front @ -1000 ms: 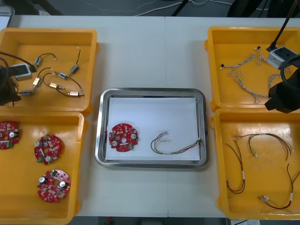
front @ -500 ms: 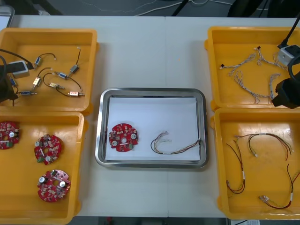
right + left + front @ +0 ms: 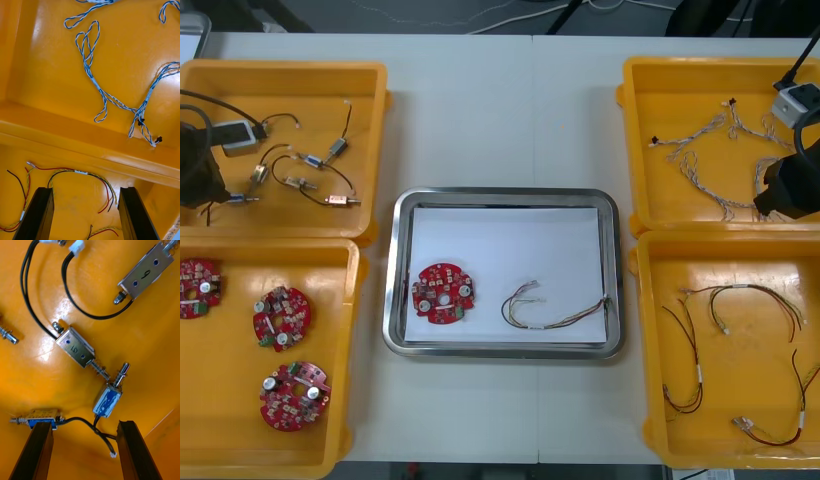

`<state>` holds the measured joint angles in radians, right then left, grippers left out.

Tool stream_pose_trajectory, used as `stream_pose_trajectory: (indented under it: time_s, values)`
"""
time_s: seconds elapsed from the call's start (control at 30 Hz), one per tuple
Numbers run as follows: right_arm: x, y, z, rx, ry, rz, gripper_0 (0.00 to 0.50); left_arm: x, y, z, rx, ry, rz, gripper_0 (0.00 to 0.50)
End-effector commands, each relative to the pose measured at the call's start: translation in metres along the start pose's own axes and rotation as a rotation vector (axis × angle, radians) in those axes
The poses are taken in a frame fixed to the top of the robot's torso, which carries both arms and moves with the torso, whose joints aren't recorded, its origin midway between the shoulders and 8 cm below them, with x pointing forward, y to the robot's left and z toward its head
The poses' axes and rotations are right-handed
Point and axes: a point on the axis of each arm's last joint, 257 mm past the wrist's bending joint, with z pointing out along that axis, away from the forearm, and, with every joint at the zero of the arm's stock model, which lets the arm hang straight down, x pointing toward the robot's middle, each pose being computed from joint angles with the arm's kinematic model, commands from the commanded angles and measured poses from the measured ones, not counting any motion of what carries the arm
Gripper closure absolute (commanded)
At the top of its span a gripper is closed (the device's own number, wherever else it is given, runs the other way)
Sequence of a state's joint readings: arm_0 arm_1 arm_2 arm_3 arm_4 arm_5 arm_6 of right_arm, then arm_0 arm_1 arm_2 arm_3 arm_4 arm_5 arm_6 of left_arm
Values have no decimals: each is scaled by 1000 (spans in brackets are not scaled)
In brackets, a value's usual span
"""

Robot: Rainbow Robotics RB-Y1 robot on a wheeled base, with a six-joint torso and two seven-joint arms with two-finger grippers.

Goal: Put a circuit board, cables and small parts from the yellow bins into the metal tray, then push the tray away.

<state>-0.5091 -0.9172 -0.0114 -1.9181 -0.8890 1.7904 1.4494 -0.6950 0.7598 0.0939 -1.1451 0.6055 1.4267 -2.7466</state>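
Tray (image 3: 505,194) shiny metal, circuit board (image 3: 443,293) round

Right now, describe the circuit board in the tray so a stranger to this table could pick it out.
Find the shiny metal tray at the middle of the table. On its white lining, near its left end, lies a round red circuit board, a thin cable to its right. The other three boards lie on yellow in the near left yellow bin.
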Motion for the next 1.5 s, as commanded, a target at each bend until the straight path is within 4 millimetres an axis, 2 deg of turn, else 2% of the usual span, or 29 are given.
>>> stream_pose_trajectory:
  time_s: [0.03, 0.37, 0.5, 0.83, 1.2, 1.5]
  values:
    - [-13, -26, -14, 37, -49, -37, 0, -25, 8, -5, -13, -11, -5, 0]
    - [-28, -37, -8, 3, -66, -106, 0, -24, -2, 5, 17, 4, -7, 0]
    - [-35, -42, -3, -10, -67, -138, 0, -24, 0, 6, 24, 5, -20, 0]
    - [-62, -39, 8, -18, -67, -175, 0, -24, 3, 6, 26, 6, -31, 0]
    - [-66, -40, 15, -9, -70, -178, 0, -22, 2, 12, 28, 11, -42, 0]
    - [-67, -65, 28, 28, -80, -95, 0, -25, 2, 15, 25, 10, -44, 0]
